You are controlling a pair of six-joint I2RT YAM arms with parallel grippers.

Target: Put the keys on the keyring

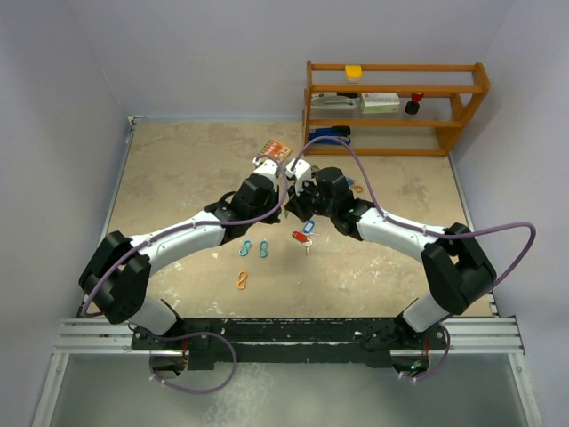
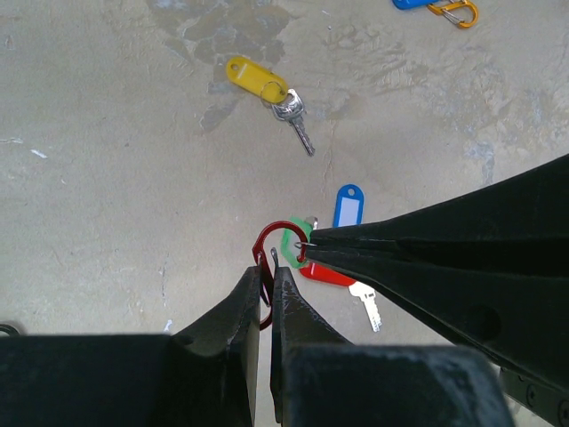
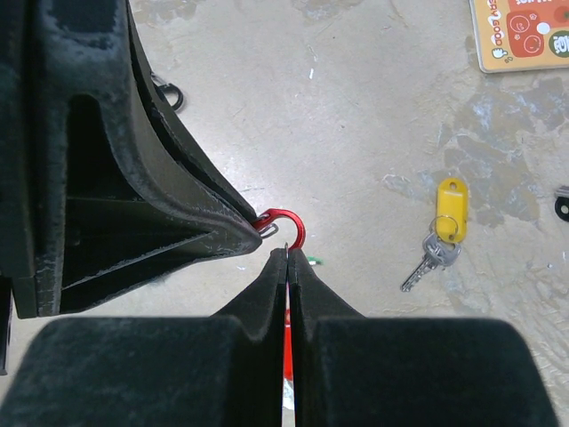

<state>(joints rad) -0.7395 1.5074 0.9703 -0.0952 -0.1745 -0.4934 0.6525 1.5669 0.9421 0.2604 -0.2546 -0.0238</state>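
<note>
Meeting over mid-table in the top view, both arms are threading a key. Left wrist view: the left gripper [image 2: 265,298] pinches the red clip [image 2: 269,245]; the green-tag key [image 2: 293,240] hangs at its hook. Right wrist view: the right gripper [image 3: 289,260] is closed on that key; next it must slide it past the gate.

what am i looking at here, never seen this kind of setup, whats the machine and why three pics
Two robot arms are bolted side by side at a table's near edge. One picture is taken from above and behind them; the other two come from cameras on each wrist, looking along the fingers. The left gripper pinches a red clip. The right gripper is shut on what looks like the small ring of a green-tagged key, right at the clip. On the table lie a yellow-tagged key, a blue-tagged key, a red-tagged key and spare coloured clips.
</note>
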